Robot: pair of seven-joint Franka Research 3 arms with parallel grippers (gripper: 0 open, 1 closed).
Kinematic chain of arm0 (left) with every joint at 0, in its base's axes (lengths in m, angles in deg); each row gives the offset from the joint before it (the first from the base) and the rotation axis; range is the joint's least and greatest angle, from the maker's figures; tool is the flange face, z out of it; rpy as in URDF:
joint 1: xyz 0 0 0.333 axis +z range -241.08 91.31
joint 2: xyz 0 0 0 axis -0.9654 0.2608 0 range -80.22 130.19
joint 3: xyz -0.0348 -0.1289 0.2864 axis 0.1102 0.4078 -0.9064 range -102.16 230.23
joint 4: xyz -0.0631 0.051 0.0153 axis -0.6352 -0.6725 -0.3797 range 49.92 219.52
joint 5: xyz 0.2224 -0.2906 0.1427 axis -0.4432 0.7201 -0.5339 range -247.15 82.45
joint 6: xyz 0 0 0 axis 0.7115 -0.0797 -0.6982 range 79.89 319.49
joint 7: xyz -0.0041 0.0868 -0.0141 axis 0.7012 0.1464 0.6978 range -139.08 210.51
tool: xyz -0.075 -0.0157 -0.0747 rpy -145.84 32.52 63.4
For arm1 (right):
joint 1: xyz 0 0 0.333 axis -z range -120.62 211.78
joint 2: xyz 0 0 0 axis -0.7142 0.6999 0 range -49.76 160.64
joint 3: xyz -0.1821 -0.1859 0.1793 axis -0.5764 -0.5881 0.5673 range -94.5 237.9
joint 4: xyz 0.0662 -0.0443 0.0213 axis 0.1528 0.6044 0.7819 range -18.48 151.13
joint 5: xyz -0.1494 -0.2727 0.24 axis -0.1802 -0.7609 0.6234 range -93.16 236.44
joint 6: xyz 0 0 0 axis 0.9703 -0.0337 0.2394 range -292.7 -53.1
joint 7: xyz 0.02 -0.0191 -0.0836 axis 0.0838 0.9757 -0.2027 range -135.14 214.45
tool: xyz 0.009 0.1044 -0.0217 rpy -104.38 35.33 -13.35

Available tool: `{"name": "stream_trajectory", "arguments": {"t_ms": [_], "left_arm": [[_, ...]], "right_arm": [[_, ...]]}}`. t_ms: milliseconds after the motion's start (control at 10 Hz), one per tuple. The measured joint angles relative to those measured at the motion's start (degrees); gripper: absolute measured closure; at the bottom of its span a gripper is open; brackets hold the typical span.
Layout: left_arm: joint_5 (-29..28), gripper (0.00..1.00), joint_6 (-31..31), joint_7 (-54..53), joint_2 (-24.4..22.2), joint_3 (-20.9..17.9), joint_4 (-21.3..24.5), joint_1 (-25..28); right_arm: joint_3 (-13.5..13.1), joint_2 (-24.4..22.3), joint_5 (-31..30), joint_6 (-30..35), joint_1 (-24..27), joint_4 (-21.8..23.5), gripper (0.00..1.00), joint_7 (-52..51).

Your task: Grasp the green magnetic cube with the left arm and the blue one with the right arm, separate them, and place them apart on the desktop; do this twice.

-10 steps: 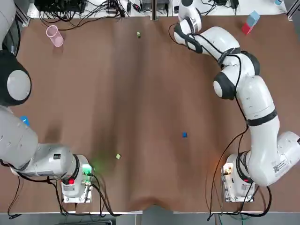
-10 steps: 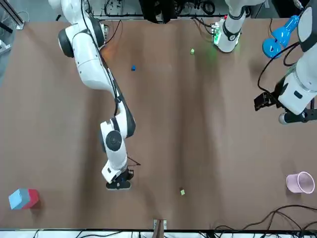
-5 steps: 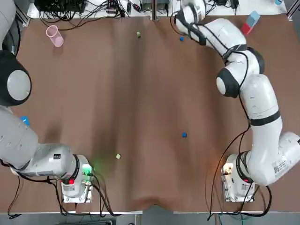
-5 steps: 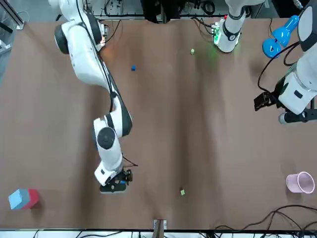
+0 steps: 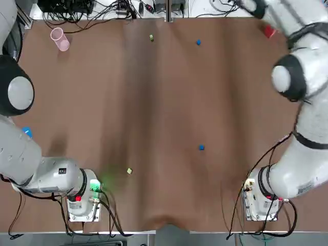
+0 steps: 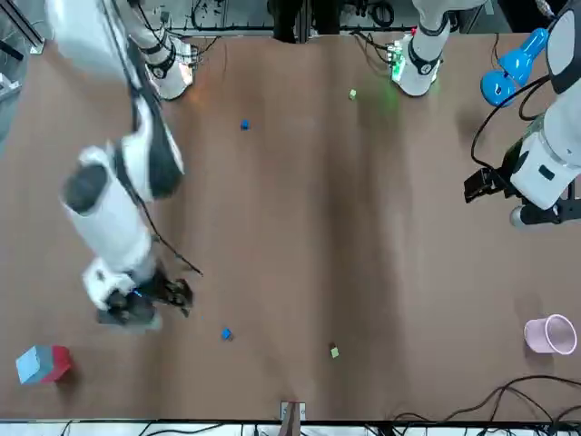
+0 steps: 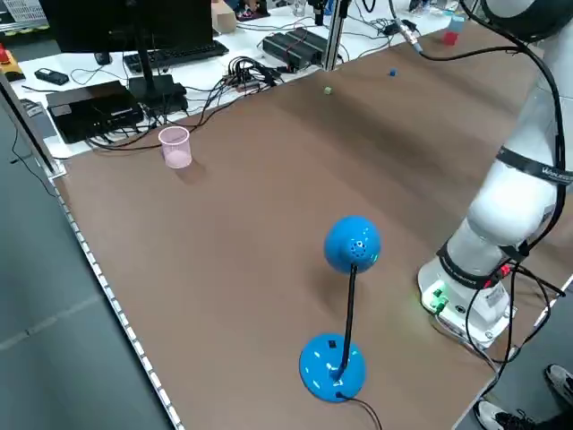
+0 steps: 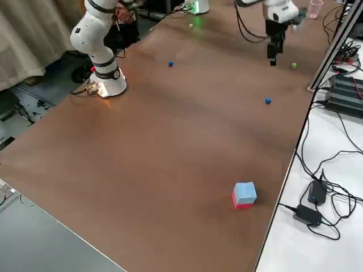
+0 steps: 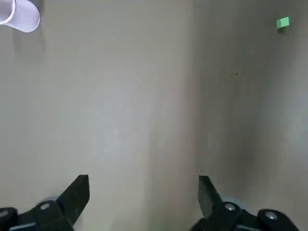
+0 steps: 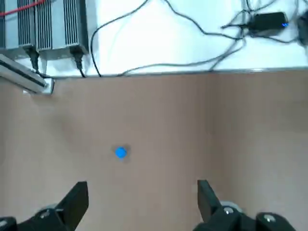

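my right gripper (image 10: 142, 187) hangs high over the far right part of the table (image 5: 164, 102), fingers spread wide with nothing between them. taking the overhead view as a clock face, twelve pointing away from my bases, the far blue cube (image 10: 120, 152) lies on the bare wood toward nine o'clock of that gripper, clear of it and near the far edge. the far green cube (image 5: 151, 37) lies at nine o'clock of that blue one, apart from it. closer to my bases the near blue cube (image 5: 201, 147) sits at about two o'clock of the near green cube (image 5: 129, 171), well apart. my left gripper (image 9: 143, 180) is parked high over the left side, fingers wide and empty, looking at the pink cup (image 9: 19, 14).

with four cubes lying singly, i judge both rounds done; the step in hand is only getting the right arm clear. to do it well i want the fingers spread, plenty of height, and a swing toward three o'clock, not back over the far blue cube. the cubes look small, light and magnetic, so a nudge toward nine o'clock could let blue snap onto green. the red and blue block (image 6: 41, 363) stands at the far right corner, so the wrist should pass above it.
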Motion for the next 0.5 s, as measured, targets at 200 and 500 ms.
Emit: {"name": "stream_trajectory", "arguments": {"t_ms": [200, 500], "left_arm": [[0.0, 0.0, 0.0, 0.03, 0.44, -0.1, 0.06, 0.19], [0.0, 0.0, -0.02, -0.48, 0.61, -0.22, 0.12, 3.47]], "right_arm": [[3.37, -14.72, 0.0, 12.1, 4.19, 10.5, 0.0, -0.37], [3.86, -25.45, 0.0, 24.2, 6.45, 15.48, 0.03, -3.23]]}}
